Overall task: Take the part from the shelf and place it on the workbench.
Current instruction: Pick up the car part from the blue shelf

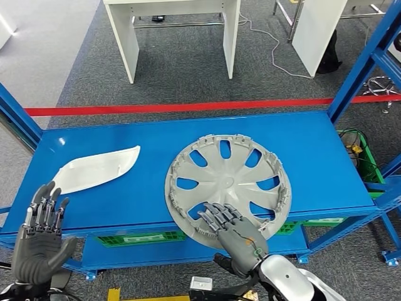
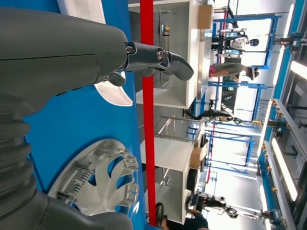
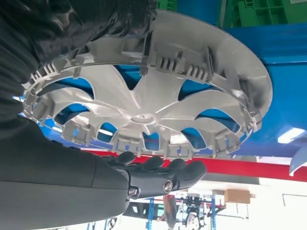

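Note:
A grey wheel cover (image 1: 227, 182) (image 2: 101, 177) (image 3: 152, 105) lies inner side up on the blue shelf (image 1: 307, 150), its near rim hanging past the front edge. My right hand (image 1: 234, 232) (image 3: 54, 182) is open over that near rim, with its fingers (image 3: 163, 175) above the spokes, and does not grip it yet. A white curved part (image 1: 97, 168) (image 2: 112, 93) lies on the shelf's left side. In front of the shelf's left end my left hand (image 1: 42, 232) (image 2: 54, 52) is raised, fingers spread and holding nothing, just short of the white part.
Blue uprights (image 1: 364, 59) frame the shelf at both ends. Green crates (image 1: 137, 238) sit on the lower level, and another (image 1: 366, 160) stands at the right. Beyond a red floor line (image 1: 180, 108) stand white tables (image 1: 175, 12).

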You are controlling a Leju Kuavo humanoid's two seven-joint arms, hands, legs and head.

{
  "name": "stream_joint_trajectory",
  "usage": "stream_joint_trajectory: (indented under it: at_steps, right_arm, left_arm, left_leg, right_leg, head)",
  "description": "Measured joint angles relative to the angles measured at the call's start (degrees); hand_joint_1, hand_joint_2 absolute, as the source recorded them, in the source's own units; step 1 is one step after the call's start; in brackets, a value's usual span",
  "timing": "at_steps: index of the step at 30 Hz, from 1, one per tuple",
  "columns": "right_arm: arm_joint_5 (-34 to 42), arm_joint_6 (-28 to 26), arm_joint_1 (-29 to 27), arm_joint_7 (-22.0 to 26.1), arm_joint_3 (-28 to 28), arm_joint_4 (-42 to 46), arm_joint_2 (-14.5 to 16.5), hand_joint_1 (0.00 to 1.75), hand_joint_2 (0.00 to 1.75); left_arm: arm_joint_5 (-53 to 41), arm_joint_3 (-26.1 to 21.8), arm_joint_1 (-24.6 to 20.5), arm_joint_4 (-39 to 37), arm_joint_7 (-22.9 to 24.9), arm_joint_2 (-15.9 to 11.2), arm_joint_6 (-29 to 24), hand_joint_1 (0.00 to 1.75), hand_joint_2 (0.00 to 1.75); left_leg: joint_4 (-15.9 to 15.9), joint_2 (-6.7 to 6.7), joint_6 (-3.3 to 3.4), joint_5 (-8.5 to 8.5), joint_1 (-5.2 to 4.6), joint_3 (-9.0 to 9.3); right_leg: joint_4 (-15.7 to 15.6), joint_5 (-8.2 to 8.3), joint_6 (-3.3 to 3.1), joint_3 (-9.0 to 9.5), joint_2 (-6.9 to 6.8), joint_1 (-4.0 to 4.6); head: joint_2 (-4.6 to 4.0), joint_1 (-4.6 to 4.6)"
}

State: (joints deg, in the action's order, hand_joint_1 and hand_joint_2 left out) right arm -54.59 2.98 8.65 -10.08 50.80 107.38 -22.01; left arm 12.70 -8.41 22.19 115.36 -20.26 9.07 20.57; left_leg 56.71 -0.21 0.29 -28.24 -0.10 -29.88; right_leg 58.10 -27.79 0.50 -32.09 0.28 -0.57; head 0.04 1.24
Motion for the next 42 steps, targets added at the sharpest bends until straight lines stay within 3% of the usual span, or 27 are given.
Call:
stream_joint_trajectory:
  at_steps: [24, 39, 42]
  right_arm:
    - [-8.93, 12.21, 1.17, -2.91, 0.63, -2.93, -2.08, 0.00, 1.75]
    - [-17.11, 12.98, 1.07, -5.65, 1.12, -4.85, -2.82, 0.00, 1.75]
    - [-17.30, 13.04, 1.02, -5.68, 1.14, -5.12, -2.83, 1.25, 1.75]
  left_arm:
    - [0.02, -1.30, -0.34, 0.00, 0.61, 0.57, 0.98, 0.00, 1.75]
    - [-0.21, -2.39, -0.39, 0.02, 1.40, 1.57, 1.02, 0.00, 1.75]
    - [-0.21, -2.45, -0.39, 0.02, 1.40, 1.73, 1.02, 0.00, 1.75]
  left_leg:
    - [0.00, 0.00, 0.00, 0.00, -0.01, 0.00]
    - [0.01, 0.00, 0.00, 0.00, -0.01, 0.00]
    - [0.01, 0.00, 0.00, 0.00, -0.02, 0.00]
  right_leg:
    - [0.00, 0.00, 0.00, -0.01, 0.00, -0.01]
    - [0.00, 0.00, 0.00, -0.02, 0.00, -0.01]
    - [0.00, 0.00, 0.00, -0.02, 0.00, -0.02]
  head:
    - [0.01, 0.01]
    - [0.00, 0.00]
    - [0.00, 0.01]
